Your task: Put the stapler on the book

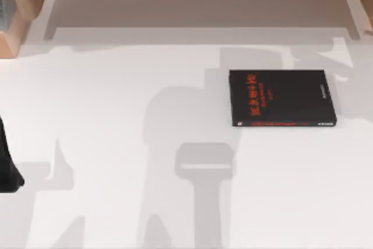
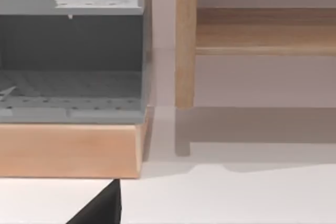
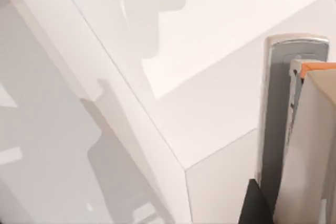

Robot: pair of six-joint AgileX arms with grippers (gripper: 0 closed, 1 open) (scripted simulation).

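Right tool pinching the stapler, lifted above the worktop; book flat at right. Left tool's state can't be told.

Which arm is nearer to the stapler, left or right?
Right. The stapler lies close beside the right hand in its wrist view; the left arm is parked at the table's left edge.

White table, black book lying flat toward its right side

Black book flat on white table, right of centre
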